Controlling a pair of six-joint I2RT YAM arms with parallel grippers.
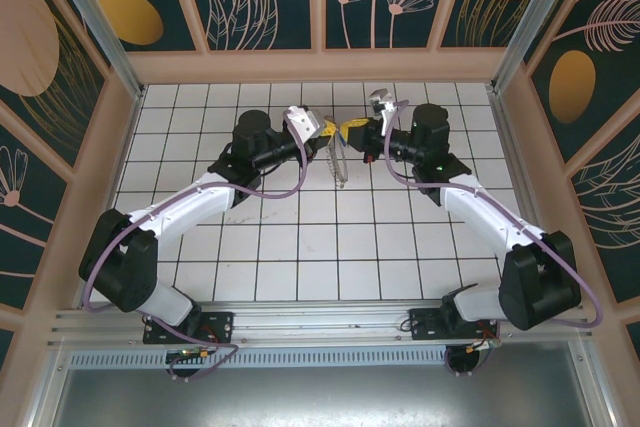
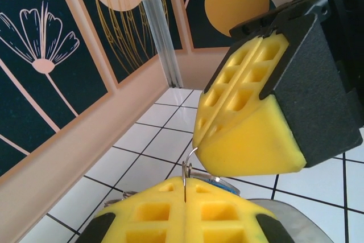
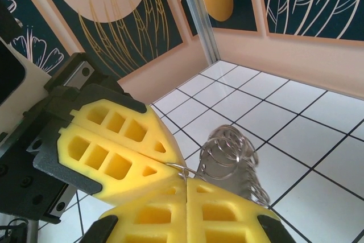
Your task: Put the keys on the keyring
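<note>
Two grippers meet fingertip to fingertip above the tiled table point(image 1: 300, 247), close to the middle of its far edge. The left gripper point(image 1: 330, 131) is fully closed, its yellow pads point(image 2: 170, 217) pinching the thin wire of the keyring point(image 2: 185, 177). The right gripper point(image 1: 357, 132), likewise clamped tight, nips the same wire from the opposite side. A bunch of coiled metal rings point(image 3: 230, 151) and a beaded strand point(image 3: 257, 192) hang just beyond the pads, between the two arms. The keys are too small to pick out. Loose purple cables point(image 1: 265, 190) trail along both arms.
</note>
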